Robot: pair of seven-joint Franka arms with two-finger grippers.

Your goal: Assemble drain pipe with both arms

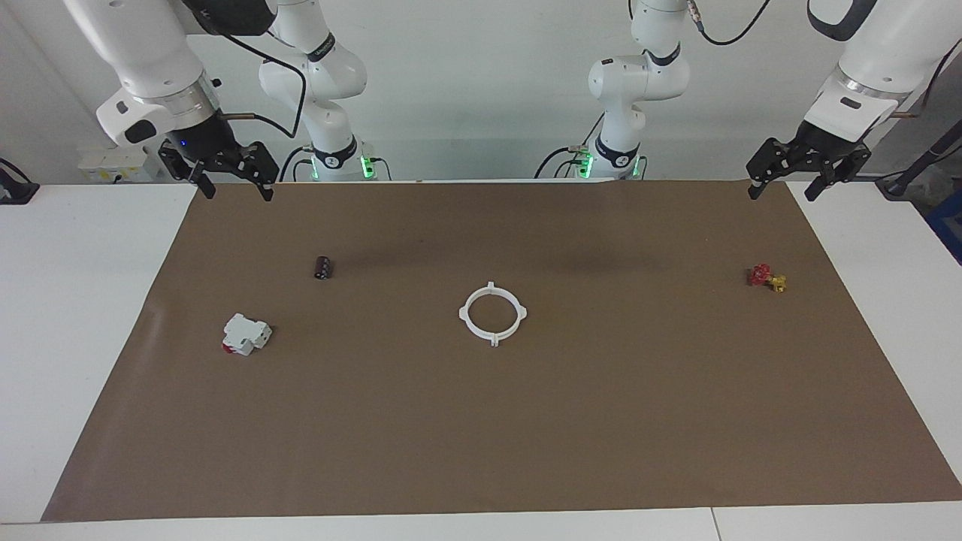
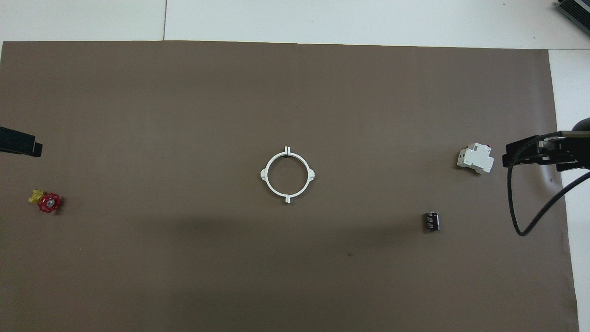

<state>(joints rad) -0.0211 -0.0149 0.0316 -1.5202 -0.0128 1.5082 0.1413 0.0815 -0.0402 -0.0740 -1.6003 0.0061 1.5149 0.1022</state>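
Observation:
The drain pipe point(image 1: 492, 314) point(image 2: 287, 175) lies flat in the middle of the brown mat as one white ring, its two half arcs meeting at their end tabs. My right gripper point(image 1: 235, 191) point(image 2: 530, 154) hangs open and empty over the mat's edge at the right arm's end. Over the mat's edge at the left arm's end, my left gripper point(image 1: 780, 194) is also open and empty; only its black tip point(image 2: 20, 143) shows in the overhead view. Both grippers are well away from the ring.
A white-and-red box point(image 1: 245, 334) point(image 2: 475, 159) and a small black cylinder point(image 1: 323, 267) point(image 2: 431, 221) lie toward the right arm's end. A red-and-yellow valve point(image 1: 766, 278) point(image 2: 46, 201) lies toward the left arm's end. The brown mat point(image 1: 481, 436) covers most of the white table.

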